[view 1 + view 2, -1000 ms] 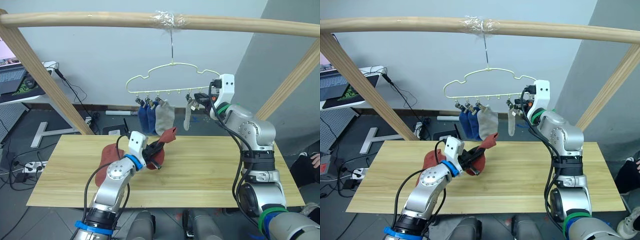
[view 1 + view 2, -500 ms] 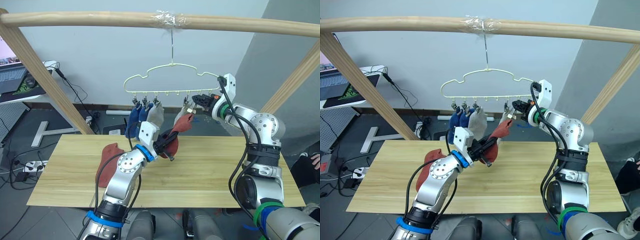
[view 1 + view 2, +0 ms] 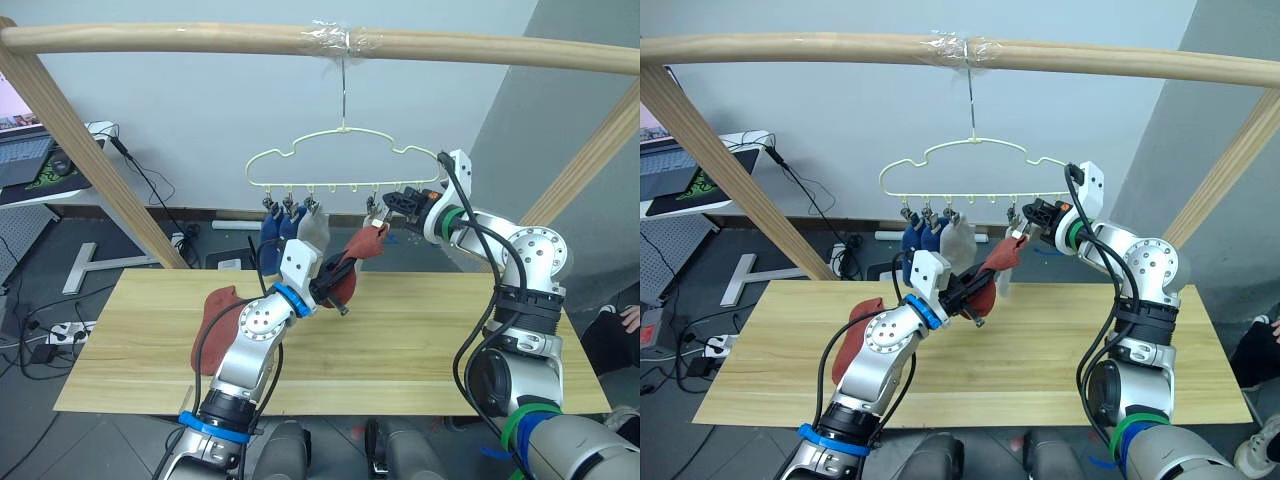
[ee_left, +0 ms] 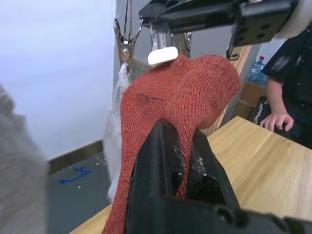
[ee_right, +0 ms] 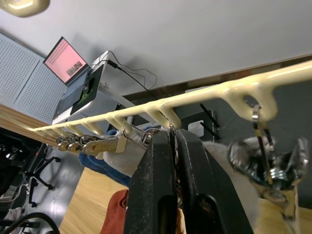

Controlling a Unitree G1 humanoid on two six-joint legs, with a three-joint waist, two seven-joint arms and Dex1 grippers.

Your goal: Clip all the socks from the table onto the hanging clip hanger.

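Note:
The pale yellow-green clip hanger [image 3: 345, 133] hangs by its hook from the top pole. Two blue socks [image 3: 272, 230] and a light grey sock [image 3: 313, 232] hang from its left clips. Another grey sock [image 4: 114, 146] hangs behind the raised one. My left gripper [image 3: 334, 291] is shut on a rust-red sock [image 4: 185, 87] and holds it below its top edge, which is right under a clip. On that clip my right gripper [image 3: 392, 204] is shut, and its fingers [image 5: 158, 161] pinch the clip just below the hanger's bar. A second rust-red sock [image 3: 214, 312] lies on the table [image 3: 430, 345] at the left.
The round wooden pole frame [image 3: 180, 38] spans overhead, with slanted legs at the left [image 3: 95, 165] and the right [image 3: 585, 160]. A laptop [image 3: 18, 150] sits on a desk at the far left. A person's hand [image 4: 275, 119] rests at the table's right end.
My left gripper has lifted the rust-red sock up to the clip. My right gripper has stayed on that clip, and the hanger has swung a little to the left.

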